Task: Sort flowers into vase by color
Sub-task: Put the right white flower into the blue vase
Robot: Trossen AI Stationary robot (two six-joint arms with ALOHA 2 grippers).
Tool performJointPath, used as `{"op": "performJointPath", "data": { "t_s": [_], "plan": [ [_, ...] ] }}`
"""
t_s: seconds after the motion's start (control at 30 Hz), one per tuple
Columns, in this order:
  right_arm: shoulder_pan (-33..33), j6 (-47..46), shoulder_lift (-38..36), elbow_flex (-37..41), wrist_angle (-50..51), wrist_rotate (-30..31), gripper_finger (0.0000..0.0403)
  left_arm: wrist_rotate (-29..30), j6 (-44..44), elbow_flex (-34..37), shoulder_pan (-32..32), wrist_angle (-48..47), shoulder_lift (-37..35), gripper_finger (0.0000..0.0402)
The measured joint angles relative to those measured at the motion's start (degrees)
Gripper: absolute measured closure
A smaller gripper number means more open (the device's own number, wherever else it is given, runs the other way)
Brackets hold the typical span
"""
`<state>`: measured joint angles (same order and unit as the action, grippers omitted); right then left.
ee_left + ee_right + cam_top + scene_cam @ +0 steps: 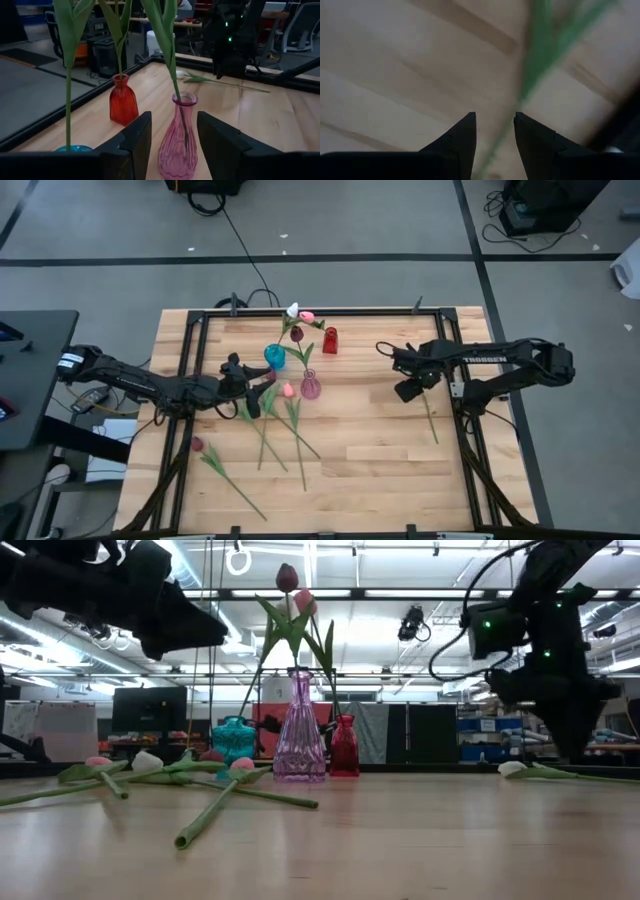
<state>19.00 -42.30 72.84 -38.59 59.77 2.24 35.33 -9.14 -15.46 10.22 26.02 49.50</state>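
My right gripper (494, 137) hangs over a flower (430, 418) lying on the table's (380, 460) right side, fingers parted, apparently gripping nothing. My left gripper (172, 140), released, faces the pink vase (178, 137); more flowers (285, 415) lie centre-left.

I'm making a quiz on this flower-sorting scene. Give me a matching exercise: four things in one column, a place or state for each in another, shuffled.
Things:
1. pink vase
2. red vase
3. left gripper
4. right gripper

Places or states:
A. open above a green stem on the table
B. open, facing the pink vase
C. nearest the table's far edge
D. middle of the table, holding a stem

Pairs: 1-D, 2-C, 3-B, 4-A
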Motion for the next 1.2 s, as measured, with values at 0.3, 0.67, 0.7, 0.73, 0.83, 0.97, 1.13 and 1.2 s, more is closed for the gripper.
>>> {"op": "performJointPath", "data": {
  "t_s": [0.3,0.67,0.7,0.73,0.83,0.97,1.13,1.2],
  "plan": [
    [0.0,1.9,6.9,0.0,-0.1,3.9,0.0259,0.2,1.5,0.0,-0.1,1.6,0.0,0.0239],
    [1.9,8.9,15.9,-0.3,-2.1,3.1,0.0286,0.2,1.5,0.0,-0.1,1.0,0.0,0.0239],
    [2.1,9.0,15.8,-0.3,-2.3,2.9,0.0298,0.2,1.5,0.0,-0.1,1.0,0.0,0.0239],
    [2.2,9.1,15.6,-0.3,-2.4,2.7,0.0311,0.2,1.5,0.0,-0.1,1.0,0.0,0.0239],
    [2.6,9.3,15.2,-0.2,-3.0,1.3,0.0361,0.2,1.5,0.0,-0.1,1.0,0.0,0.0239],
    [2.6,10.4,14.4,-0.1,-3.6,0.6,0.039,0.2,1.5,0.0,-0.1,1.0,0.0,0.0239],
    [1.3,12.9,11.0,-0.8,-4.3,0.2,0.0393,0.2,1.5,0.0,-0.1,1.0,0.0,0.0239],
    [0.6,14.0,9.0,-1.8,-4.6,0.1,0.0397,0.2,1.5,0.0,-0.1,1.1,0.0,0.0239]
  ]
}}
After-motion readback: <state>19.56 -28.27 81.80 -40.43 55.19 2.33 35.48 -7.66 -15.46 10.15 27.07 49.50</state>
